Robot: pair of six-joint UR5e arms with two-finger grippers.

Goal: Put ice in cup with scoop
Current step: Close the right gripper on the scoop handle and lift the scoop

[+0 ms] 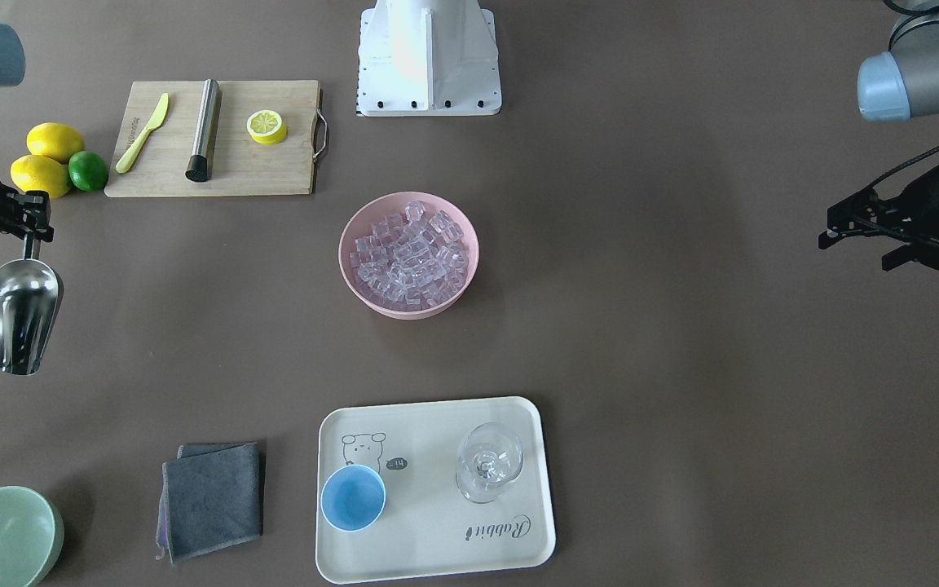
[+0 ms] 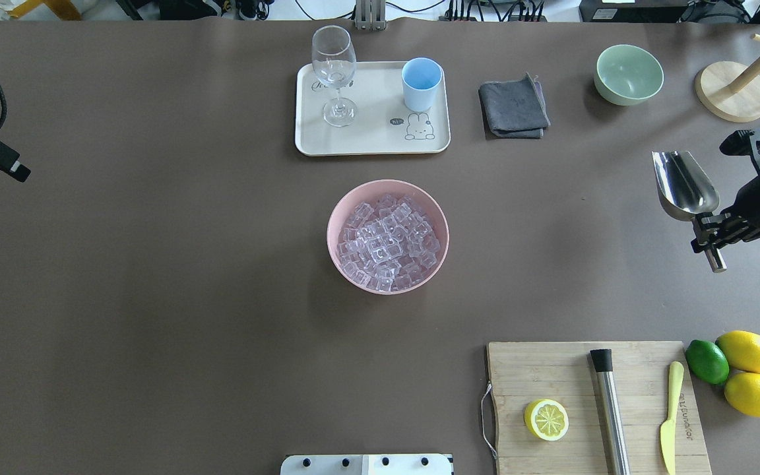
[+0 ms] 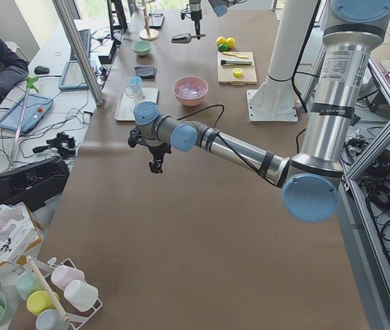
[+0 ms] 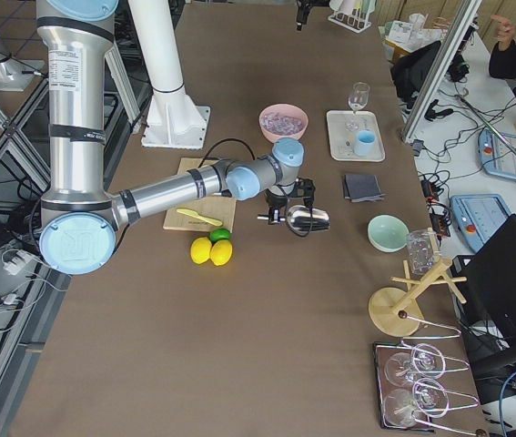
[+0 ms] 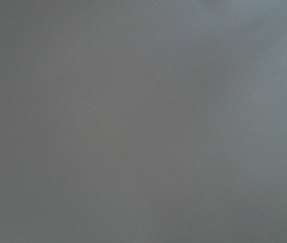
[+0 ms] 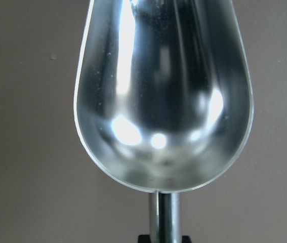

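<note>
My right gripper (image 1: 29, 232) is shut on the short handle of the shiny steel scoop (image 1: 21, 314), held above the table at my right edge, also in the overhead view (image 2: 683, 185). The scoop's trough (image 6: 163, 96) is empty. The ice (image 1: 411, 254) fills a pink bowl (image 2: 337, 218) at the table's middle. The light-blue cup (image 1: 353, 497) stands empty on a cream tray (image 1: 437, 542) on the far side, also in the overhead view (image 2: 421, 82). My left gripper (image 1: 848, 244) is open and empty at my far left, above bare table.
A clear stemmed glass (image 1: 488, 461) shares the tray. A grey cloth (image 1: 213, 499) and a pale-green bowl (image 1: 1, 538) lie beyond the scoop. A cutting board (image 1: 274, 163) holds a steel cylinder (image 1: 204, 130), a yellow knife and a lemon half; lemons and a lime (image 1: 88, 171) lie beside it.
</note>
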